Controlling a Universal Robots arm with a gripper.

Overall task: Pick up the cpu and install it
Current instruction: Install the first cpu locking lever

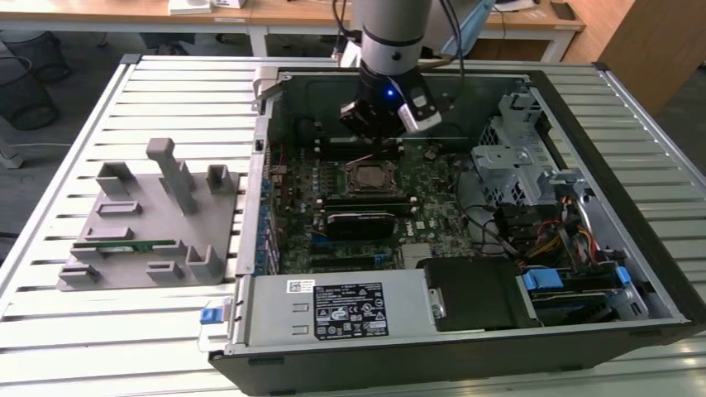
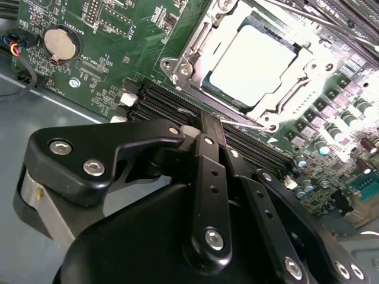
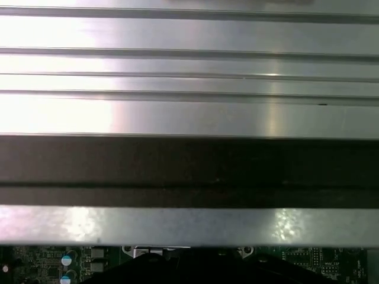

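Sitting in its socket, the cpu (image 2: 251, 62) lies just beyond the clenched, empty end effector (image 2: 208, 127).

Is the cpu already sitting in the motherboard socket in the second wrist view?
Yes, the cpu lies flat inside the metal socket frame on the motherboard, apart from the end effector beside it.

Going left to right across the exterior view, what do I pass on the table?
Grey holder rack → green memory stick lying in it → open computer case → cpu seated in the motherboard socket, with the tool just above → metal drive cage.
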